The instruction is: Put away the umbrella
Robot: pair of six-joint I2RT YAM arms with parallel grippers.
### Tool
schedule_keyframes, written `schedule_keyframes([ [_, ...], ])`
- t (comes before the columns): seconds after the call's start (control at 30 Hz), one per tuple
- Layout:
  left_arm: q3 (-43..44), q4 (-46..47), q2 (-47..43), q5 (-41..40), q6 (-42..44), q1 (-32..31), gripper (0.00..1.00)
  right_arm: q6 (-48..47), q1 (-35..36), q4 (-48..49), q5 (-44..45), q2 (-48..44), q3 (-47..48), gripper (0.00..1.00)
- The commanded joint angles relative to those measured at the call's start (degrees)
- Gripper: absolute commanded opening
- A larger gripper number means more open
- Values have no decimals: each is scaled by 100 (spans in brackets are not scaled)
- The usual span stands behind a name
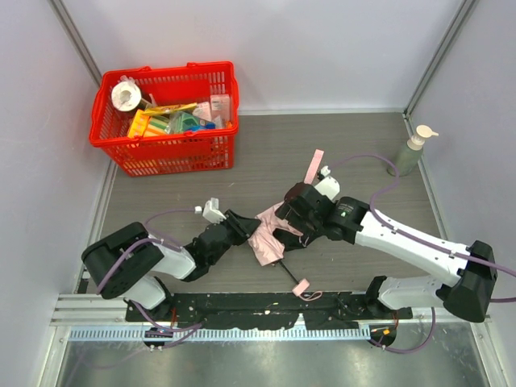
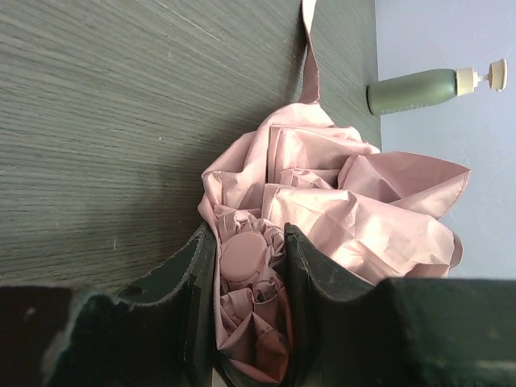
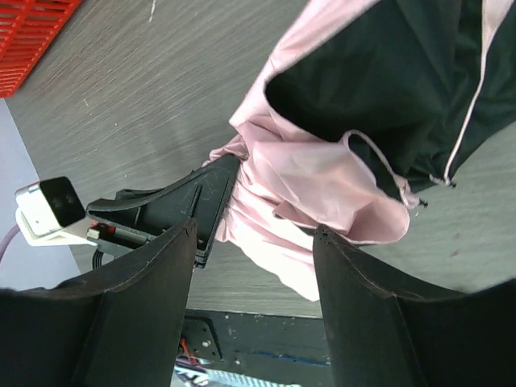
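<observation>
overhead view of a grey wood-grain table (image 1: 339, 137) with two robot arms meeting at the centre of the frame. between them lies the umbrella (image 1: 268, 239), a crumpled heap of pale pink fabric, partly folded. its thin black shaft (image 1: 286, 272) runs toward the lower right of the heap and ends in a small pink handle (image 1: 301, 287) near the bottom edge of the table. a pink strap (image 1: 314, 166) lies flat above and right of the heap.

the left gripper (image 1: 246, 228) reaches in from the lower left. in its wrist view its two dark fingers (image 2: 197, 274) are pressed against either side of a gathered bunch of the fabric, clamping it.

the right gripper (image 1: 288, 216) comes in from the right, over the upper right of the heap. in its wrist view its jaws stand wide apart, with pink fabric (image 3: 298, 185) lying loosely between them, not pinched.

a red plastic basket (image 1: 165, 145) full of small items sits at the upper left of the frame, well apart from the umbrella. a green pump bottle (image 1: 409, 151) stands at the upper right.
</observation>
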Motion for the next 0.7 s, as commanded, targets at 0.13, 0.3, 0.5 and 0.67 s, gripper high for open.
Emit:
schedule_keyframes([
  [0.13,-189,357,-21,-1128,924,-228,0,2110,837,-1303,932,775,832,64],
  [0.3,-312,823,128,-1112,924,-236,0,2523,935,-1299,933,1338,1002,62],
  [0.5,-471,1271,277,-953,828,-236,0,2866,760,-1122,1161,1550,923,56],
  [0.67,-576,1536,322,-935,819,-236,0,3087,505,-981,1004,1576,651,50],
])
